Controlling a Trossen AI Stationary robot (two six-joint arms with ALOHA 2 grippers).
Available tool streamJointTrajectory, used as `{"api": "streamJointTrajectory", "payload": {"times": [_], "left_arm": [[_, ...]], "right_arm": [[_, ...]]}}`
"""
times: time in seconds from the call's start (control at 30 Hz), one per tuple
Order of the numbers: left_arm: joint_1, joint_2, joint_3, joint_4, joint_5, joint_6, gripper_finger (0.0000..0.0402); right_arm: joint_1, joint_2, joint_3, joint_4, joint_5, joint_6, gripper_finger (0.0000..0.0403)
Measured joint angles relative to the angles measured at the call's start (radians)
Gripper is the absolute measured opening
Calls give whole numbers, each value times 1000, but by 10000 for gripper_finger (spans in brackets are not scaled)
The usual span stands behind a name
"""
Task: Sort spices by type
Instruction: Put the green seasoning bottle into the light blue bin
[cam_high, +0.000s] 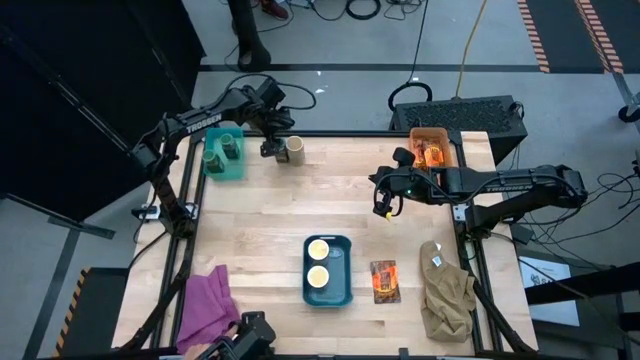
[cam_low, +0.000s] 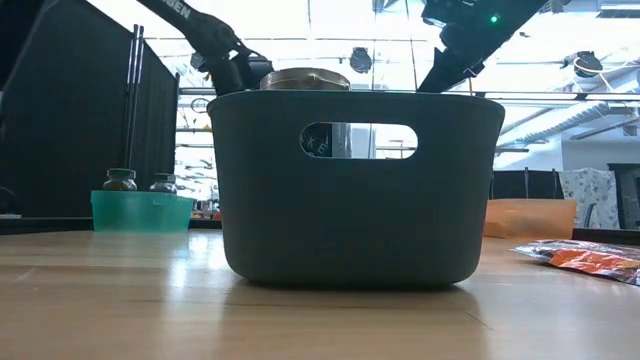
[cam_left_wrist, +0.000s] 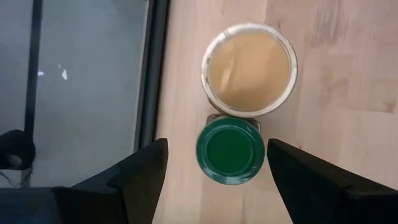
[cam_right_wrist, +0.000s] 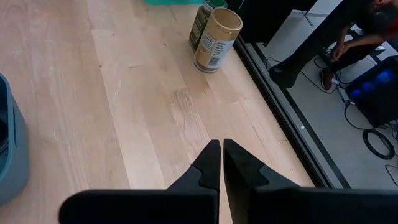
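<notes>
From table height the dark blue bin (cam_low: 350, 190) fills the middle of the low view and hides most of the far tabletop (cam_high: 300, 210) — only one jar top peeks over its rim. Up top, the left end effector (cam_left_wrist: 214, 163) hovers with fingers spread on either side of a green-lidded jar (cam_left_wrist: 231, 151), not touching it; that jar stands against a cream-topped jar (cam_left_wrist: 250, 70) right by the far edge. Two green jars sit in the teal bin (cam_high: 223, 156), two cream-topped jars in the blue bin, packets in the orange bin (cam_high: 432, 146) — one packet (cam_high: 384, 281) lies loose near the khaki cloth (cam_high: 446, 290). Right end effector (cam_high: 385, 209), fingers pressed together and empty, hangs over bare wood mid-table.
</notes>
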Motion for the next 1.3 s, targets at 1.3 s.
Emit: {"api": "streamJointTrajectory", "payload": {"times": [1.3], "left_arm": [[-6,38,-25,28,23,-5,281]], "right_arm": [[0,0,0,-6,0,0,0]]}}
